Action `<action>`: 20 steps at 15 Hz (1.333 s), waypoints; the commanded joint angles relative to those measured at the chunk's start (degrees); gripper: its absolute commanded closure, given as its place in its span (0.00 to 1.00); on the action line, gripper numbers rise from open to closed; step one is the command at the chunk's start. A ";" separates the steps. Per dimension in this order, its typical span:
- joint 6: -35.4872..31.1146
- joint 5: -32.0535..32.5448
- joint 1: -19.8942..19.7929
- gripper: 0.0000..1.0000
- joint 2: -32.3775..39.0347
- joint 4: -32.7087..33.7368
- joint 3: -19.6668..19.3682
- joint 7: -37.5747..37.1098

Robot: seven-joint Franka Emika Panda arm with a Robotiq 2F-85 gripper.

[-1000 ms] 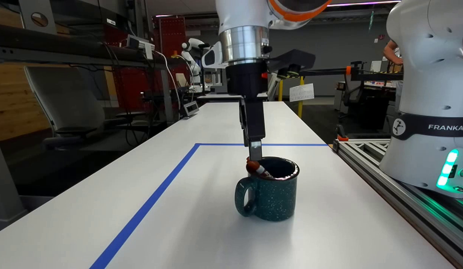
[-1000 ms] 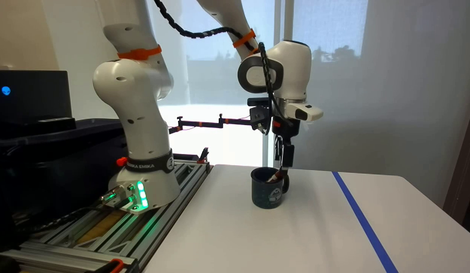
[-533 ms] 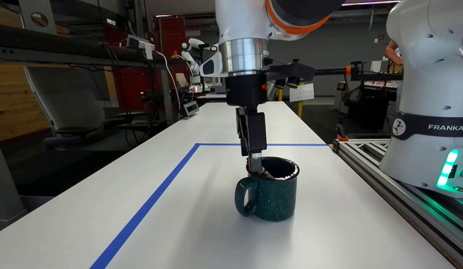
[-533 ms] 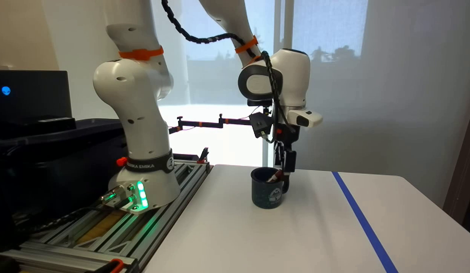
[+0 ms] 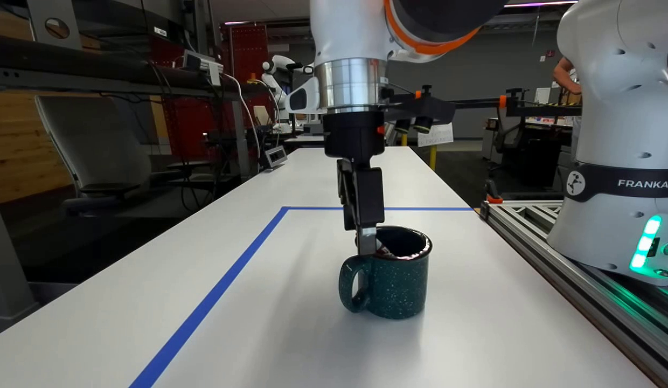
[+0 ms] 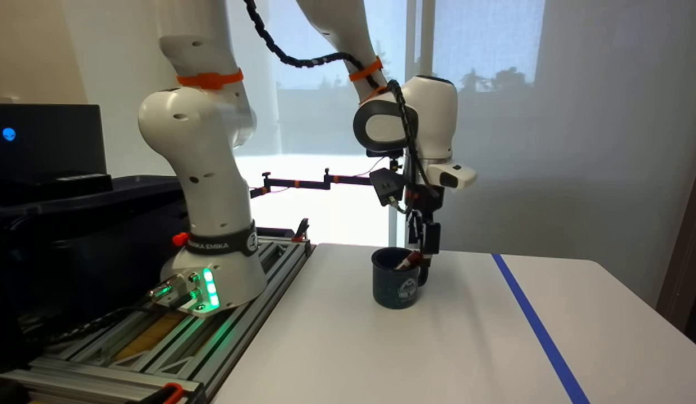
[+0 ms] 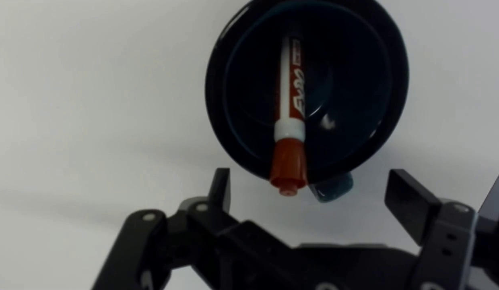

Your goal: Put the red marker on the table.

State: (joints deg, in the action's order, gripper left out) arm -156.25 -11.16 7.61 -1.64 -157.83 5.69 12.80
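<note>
The red marker [image 7: 289,129] leans inside the dark teal mug [image 5: 397,285], its red cap sticking out over the rim near the handle. It also shows in an exterior view [image 6: 408,259]. In another exterior view a finger hides most of its cap. The mug stands upright on the white table [image 5: 291,334]. My gripper [image 7: 309,177] is open and points down at the handle side of the rim. In the wrist view the cap lies between the two spread fingers, nearer the left one, touching neither. The marker's lower end is dim inside the mug.
Blue tape lines [image 5: 215,293] run along and across the table. The metal-railed bench [image 6: 280,292] with the white robot base [image 6: 224,269] borders one long edge. A small grey device [image 5: 276,156] stands at the table's far opposite edge.
My gripper has come down a little near the mug's rim at the handle side, moving less in the last half second. The mug and the marker have not moved.
</note>
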 commanded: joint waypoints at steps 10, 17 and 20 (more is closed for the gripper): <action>4.33 16.59 -1.74 0.01 -3.29 0.51 0.49 -16.98; 11.73 15.83 -1.25 0.05 -5.83 -0.01 1.02 -18.93; 12.80 13.85 -1.09 0.20 -6.16 0.09 0.72 -17.46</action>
State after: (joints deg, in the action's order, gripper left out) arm -145.78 4.26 6.30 -5.25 -157.06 6.16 -4.99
